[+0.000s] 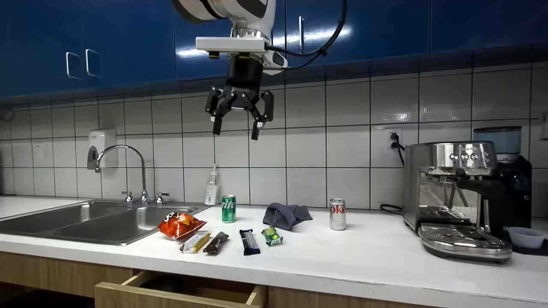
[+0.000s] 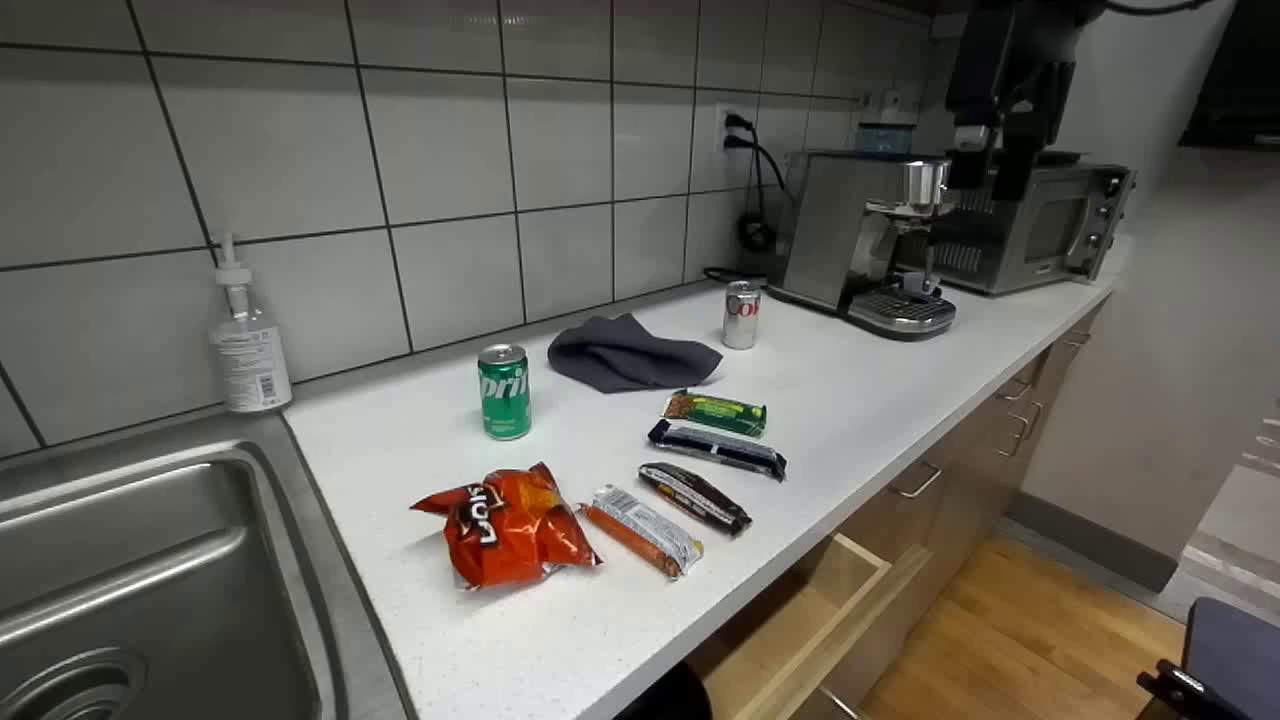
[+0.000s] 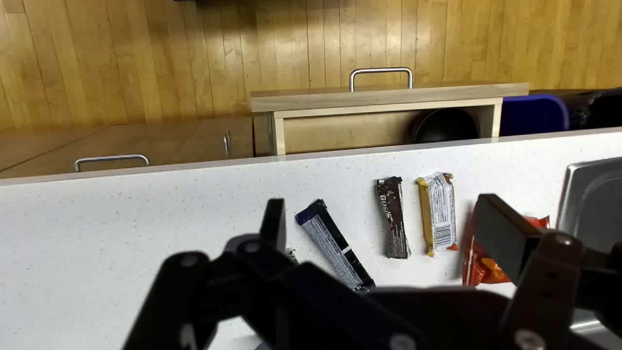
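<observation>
Gaping wide, fingers [image 1: 217, 126] hold nothing; both exterior views alone show the green can [image 1: 228, 209].

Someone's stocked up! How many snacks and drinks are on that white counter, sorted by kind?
Cylindrical drink cans: 2 (green metal can, silver metal can with red lettering)
Slim wrapped snack bars: 4 (yellow-and-white bar, dark brown bar, dark blue bar, green bar)
Chip bags: 1 (puffy shiny red bag)
Total: 7

Left to right from here, wrapped, flat on counter [image 1: 351, 256] | yellow-white bar [image 1: 195, 243] | brown bar [image 1: 216, 243] | navy bar [image 1: 249, 242] | green bar [image 1: 272, 236]
</observation>
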`<control>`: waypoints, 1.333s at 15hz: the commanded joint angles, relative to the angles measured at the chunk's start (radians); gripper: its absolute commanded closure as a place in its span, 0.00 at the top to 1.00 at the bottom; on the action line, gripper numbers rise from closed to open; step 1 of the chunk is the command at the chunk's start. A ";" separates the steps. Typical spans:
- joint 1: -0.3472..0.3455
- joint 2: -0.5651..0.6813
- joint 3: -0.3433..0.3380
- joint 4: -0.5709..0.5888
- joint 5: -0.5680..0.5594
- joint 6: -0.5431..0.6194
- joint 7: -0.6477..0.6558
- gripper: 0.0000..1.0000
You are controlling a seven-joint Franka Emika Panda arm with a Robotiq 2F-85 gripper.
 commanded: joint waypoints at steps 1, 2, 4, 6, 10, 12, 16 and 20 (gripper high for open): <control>-0.026 0.003 0.023 0.002 0.007 -0.003 -0.007 1.00; -0.026 0.003 0.023 0.002 0.007 -0.003 -0.007 1.00; -0.026 0.003 0.023 0.002 0.007 -0.003 -0.007 1.00; -0.026 0.003 0.023 0.002 0.007 -0.003 -0.007 1.00; -0.019 -0.003 0.033 -0.025 -0.014 0.038 -0.036 1.00; -0.016 -0.008 0.045 -0.052 -0.029 0.087 -0.045 1.00; -0.007 -0.013 0.068 -0.108 -0.040 0.164 -0.064 1.00; 0.003 -0.014 0.087 -0.163 -0.034 0.207 -0.072 1.00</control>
